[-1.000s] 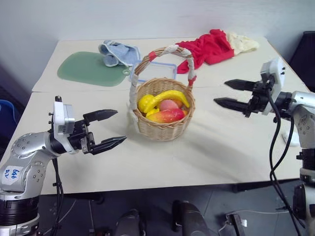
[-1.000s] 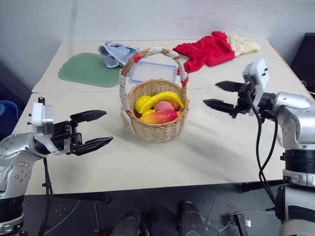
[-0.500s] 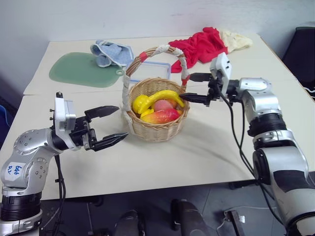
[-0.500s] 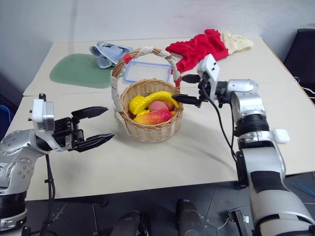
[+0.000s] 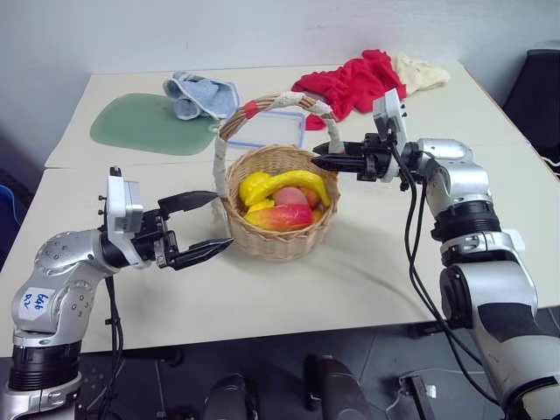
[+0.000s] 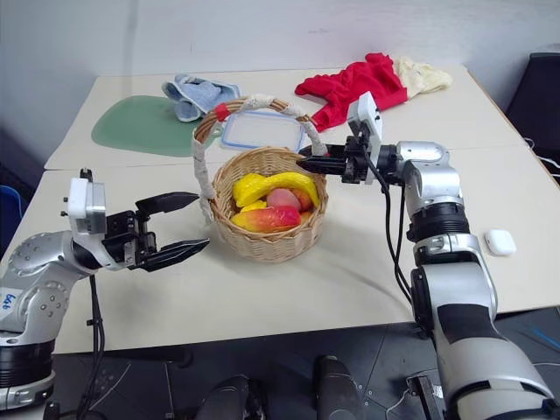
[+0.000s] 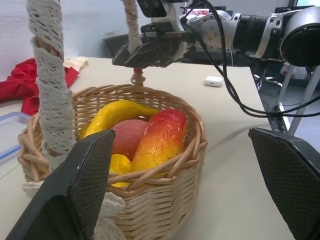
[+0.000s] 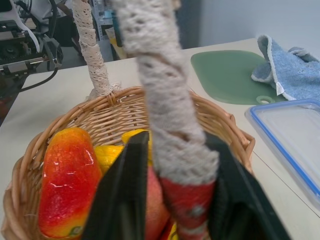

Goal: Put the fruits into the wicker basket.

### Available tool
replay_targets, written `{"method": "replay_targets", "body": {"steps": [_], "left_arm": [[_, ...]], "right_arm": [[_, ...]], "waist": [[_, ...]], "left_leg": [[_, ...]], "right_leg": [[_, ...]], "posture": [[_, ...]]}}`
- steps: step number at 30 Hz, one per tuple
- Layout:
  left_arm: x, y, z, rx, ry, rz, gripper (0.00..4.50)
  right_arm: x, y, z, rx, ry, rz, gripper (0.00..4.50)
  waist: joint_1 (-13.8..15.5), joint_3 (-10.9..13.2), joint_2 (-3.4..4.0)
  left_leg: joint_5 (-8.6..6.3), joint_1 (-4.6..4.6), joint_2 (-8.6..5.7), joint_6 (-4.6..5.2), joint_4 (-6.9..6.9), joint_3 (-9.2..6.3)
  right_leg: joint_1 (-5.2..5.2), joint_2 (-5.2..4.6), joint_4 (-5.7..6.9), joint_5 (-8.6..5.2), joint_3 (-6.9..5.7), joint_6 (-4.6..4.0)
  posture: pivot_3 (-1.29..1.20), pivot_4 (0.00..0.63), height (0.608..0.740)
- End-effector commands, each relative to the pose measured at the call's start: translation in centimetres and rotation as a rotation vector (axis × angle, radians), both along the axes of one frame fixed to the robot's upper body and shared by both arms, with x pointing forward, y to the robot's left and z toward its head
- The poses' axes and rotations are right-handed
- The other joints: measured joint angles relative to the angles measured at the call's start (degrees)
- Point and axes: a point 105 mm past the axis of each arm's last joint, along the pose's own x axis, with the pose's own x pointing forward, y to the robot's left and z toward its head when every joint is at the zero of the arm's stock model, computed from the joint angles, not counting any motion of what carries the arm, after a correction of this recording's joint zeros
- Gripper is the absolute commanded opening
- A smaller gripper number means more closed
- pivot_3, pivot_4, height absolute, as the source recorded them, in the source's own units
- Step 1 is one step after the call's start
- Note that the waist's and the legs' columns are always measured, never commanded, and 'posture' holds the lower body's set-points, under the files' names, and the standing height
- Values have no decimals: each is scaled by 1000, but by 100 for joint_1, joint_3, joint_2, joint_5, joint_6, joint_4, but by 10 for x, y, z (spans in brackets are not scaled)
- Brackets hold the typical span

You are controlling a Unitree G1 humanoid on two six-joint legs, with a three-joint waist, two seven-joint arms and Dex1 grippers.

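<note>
The basket [image 5: 278,210] sits at table centre, with the banana [image 5: 289,182], mango [image 5: 282,217], a peach [image 5: 289,196] and a lemon between them already inside. No fruit is seen loose on the table, so the loading looks complete.

The right gripper [image 5: 320,160] is clamped on the handle [image 8: 170,125] at the basket's 3 o'clock side, low on the arch just above the red band. The left gripper [image 5: 206,227] hovers with its fingers apart just beside the basket at 9 o'clock, holding nothing.

Step in hand, as judged: securing the basket by its handle.
- Keep the pinch square across the wrapped band; the lace wrap is soft and may slip.
- If lifting, rise straight up. The grip is off-centre on the arch, so the basket will tend to swing and tilt toward 9 o'clock.
- Keep the left gripper near the rim as a stop, clear of the wicker.
- Avoid the container [image 5: 267,129] at 12 o'clock.

Change from one second ago: the right gripper was open and well apart from the basket at 3 o'clock; it has since swung in and closed on the handle. The left gripper has kept its open pose.
</note>
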Motion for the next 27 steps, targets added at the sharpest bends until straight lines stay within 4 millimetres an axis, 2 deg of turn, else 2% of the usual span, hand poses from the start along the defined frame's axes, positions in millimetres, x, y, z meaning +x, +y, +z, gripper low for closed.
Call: {"method": "replay_targets", "body": {"steps": [1, 3, 6, 9, 10, 12, 14, 17, 19, 22, 27], "left_arm": [[0, -3, 2, 13, -32, -19, 4500], [1, -4, 1, 11, -31, -26, 4500], [0, -8, -1, -14, -7, -44, 4500], [-2, -14, -6, -27, 1, -64, 4500], [-2, -17, -7, -38, 3, -75, 4500], [-3, -20, -7, -53, 5, -89, 4500], [-4, -25, -7, -74, 13, -109, 4500], [-1, -32, -10, -88, 26, -140, 4500], [1, -35, -11, -85, 26, -148, 4500], [6, -38, -13, -19, 9, -183, 4500], [13, -40, -2, -77, -14, -184, 4500]], "right_arm": [[-12, -11, 12, 28, -52, -2, 222], [-19, -16, 23, 83, -55, -19, 222], [-45, -30, 41, 130, -63, -56, 222], [-63, -49, 52, 203, -104, -176, 222], [-71, -66, 58, 236, -133, -276, 222], [-81, -87, 64, 264, -178, -404, 222], [-85, -126, 70, 305, -267, -634, 222], [-89, -173, 56, 331, -309, -900, 222], [-90, -191, 46, 357, -310, -1004, 222], [-84, -220, 21, 338, -287, -1228, 222], [-73, -227, -2, 356, -228, -1320, 222]], "waist": [[19, 0, 0], [30, 0, 0], [80, 0, 0], [165, 0, 0], [168, 0, 0], [182, 0, 0], [225, 0, -1], [269, -1, -3], [299, -2, -4], [282, -3, -2], [158, -6, 5]], "left_leg": [[0, 0, 0, 0, 0, 1], [0, 0, -1, 0, 1, 0], [0, -4, -1, 0, 2, -2], [-6, -6, 1, -3, 2, -6], [-6, -6, 1, -3, 2, -5], [-7, -6, 0, -3, 4, -1], [-7, -5, -3, -4, 7, -2], [-8, 1, -13, -1, 11, 4], [-8, 5, -37, -1, 11, 8], [-6, 12, -39, -2, 10, 13], [-2, 13, -38, -2, 3, 19]], "right_leg": [[0, 0, 0, 0, 0, 0], [0, -1, 0, 0, 0, 0], [-2, -3, 1, 0, 0, 0], [-4, -1, 0, 0, -3, 0], [-4, 0, -2, 0, -4, 0], [-4, 0, -4, 1, -2, -2], [-2, -2, -3, 1, -2, -2], [2, -4, -7, 3, 6, -2], [2, -4, -10, 3, 9, -1], [1, -2, -8, 3, 15, -1], [-2, -1, -4, 3, 21, -2]], "posture": [[0, 150, 740], [0, 150, 740], [0, 150, 740], [0, 150, 740], [0, 150, 740], [0, 150, 740], [0, 150, 740], [0, 150, 740], [0, 150, 740], [0, 150, 740], [0, 150, 740]]}}
